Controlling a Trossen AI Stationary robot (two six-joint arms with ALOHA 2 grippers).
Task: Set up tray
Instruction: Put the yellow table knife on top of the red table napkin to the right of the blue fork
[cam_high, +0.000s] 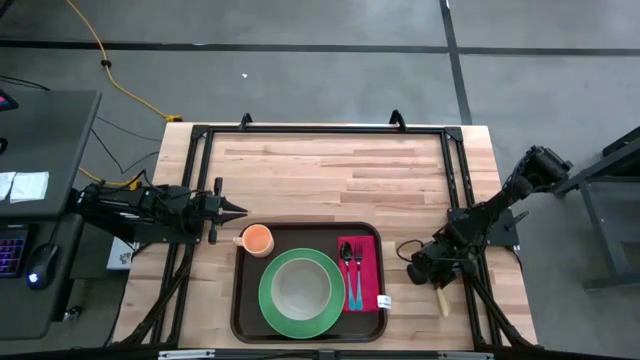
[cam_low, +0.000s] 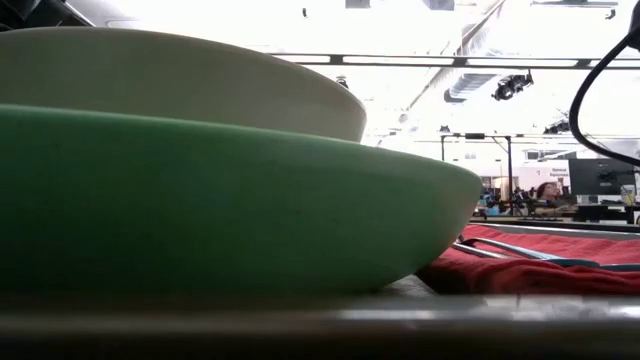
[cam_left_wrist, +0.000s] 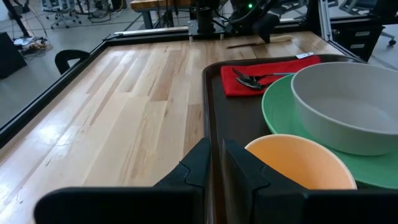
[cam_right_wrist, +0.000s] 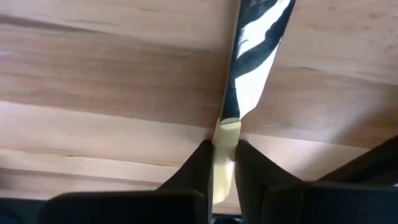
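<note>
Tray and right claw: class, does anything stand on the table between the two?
Nothing visible does. The right claw, shut on a knife, is over the table to the right of the tray, with only bare wood between them. The left claw waits at the tray's left rim.

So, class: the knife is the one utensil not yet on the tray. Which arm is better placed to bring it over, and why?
The right. Its gripper is already closed on the knife beside the tray, near the red napkin. The left gripper sits across the tray by the orange cup.
</note>
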